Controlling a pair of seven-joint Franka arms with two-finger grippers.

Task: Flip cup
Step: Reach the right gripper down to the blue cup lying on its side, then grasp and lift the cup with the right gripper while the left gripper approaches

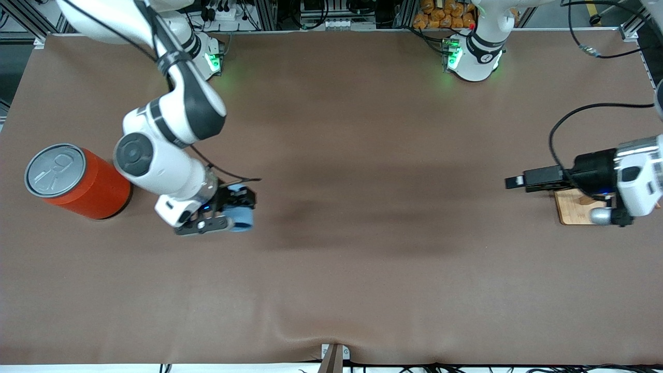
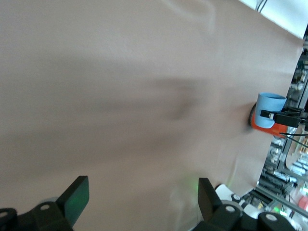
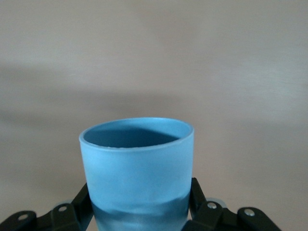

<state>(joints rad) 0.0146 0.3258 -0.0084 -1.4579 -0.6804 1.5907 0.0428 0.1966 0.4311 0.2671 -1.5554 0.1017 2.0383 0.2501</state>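
The right gripper (image 1: 235,210) is clamped on the cup (image 1: 241,216), a small light-blue tapered cup; its fingers (image 3: 196,199) press both sides near the base, the open mouth pointing away from the wrist. The held cup is well above the brown table (image 1: 362,155), beside the orange can (image 1: 77,181), which stands upright toward the right arm's end. Well apart from the can, the left gripper (image 1: 513,182) moves with jaws spread wide and empty, over a wooden board (image 1: 572,210)
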